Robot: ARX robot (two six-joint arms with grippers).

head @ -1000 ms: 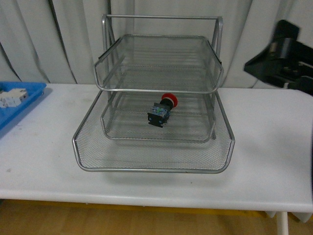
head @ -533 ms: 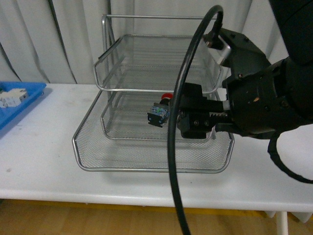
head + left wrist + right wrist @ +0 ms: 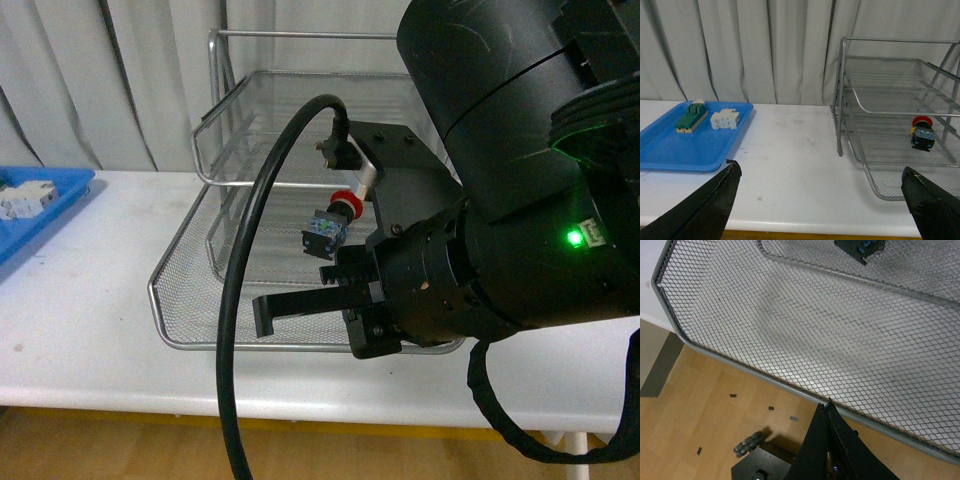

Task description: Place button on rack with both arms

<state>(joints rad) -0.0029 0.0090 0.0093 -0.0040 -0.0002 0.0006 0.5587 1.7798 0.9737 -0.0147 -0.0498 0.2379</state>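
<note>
The button (image 3: 331, 226), red cap on a dark body with blue-green sides, lies on its side on the middle tier of the silver mesh rack (image 3: 205, 140). It also shows in the left wrist view (image 3: 922, 134) and at the edge of the right wrist view (image 3: 860, 247). My right arm fills the right of the front view. Its gripper (image 3: 263, 312) is shut and empty, over the front rim of the rack's bottom tier (image 3: 740, 365). My left gripper (image 3: 819, 167) is open and empty, in front of the table to the left of the rack (image 3: 842, 100).
A blue tray (image 3: 670, 150) at the table's left holds a green-topped beige block (image 3: 691, 116) and a white blocky component (image 3: 725, 119). A black cable (image 3: 240, 300) loops in front of the rack. Grey curtains hang behind; wooden floor lies below the table's front edge.
My right arm has swung in from the right, closer to the camera, and now hides the rack's right side. Its gripper has dropped to the bottom tier's front rim. The button has not moved.
</note>
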